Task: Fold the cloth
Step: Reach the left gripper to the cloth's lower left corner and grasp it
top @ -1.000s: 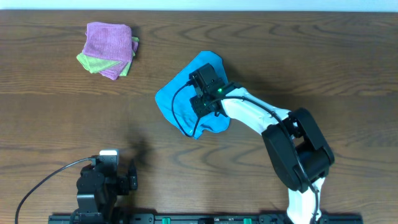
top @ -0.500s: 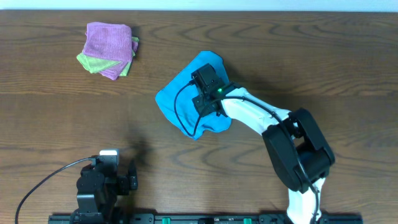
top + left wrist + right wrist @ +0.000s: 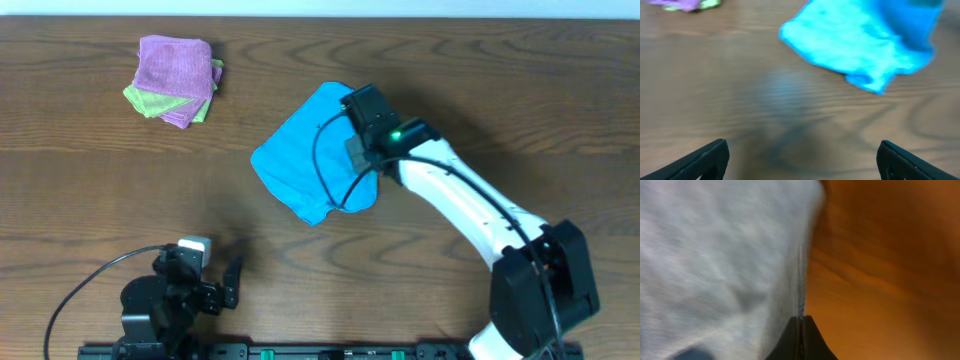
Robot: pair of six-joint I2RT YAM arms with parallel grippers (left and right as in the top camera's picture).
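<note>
A blue cloth lies crumpled on the wooden table at the centre. It also shows in the left wrist view, and in the right wrist view it looks washed-out white. My right gripper is at the cloth's upper right edge, and in its wrist view the fingers are shut on the cloth's hem. My left gripper is low near the table's front edge, well clear of the cloth, and in its wrist view it is open and empty.
A stack of folded purple and green cloths sits at the back left, also seen in the left wrist view. Bare wooden table lies to the right and left of the blue cloth.
My right gripper has moved right and back along the cloth to its upper right edge, and the arm has stretched out. My left gripper has shifted slightly right.
</note>
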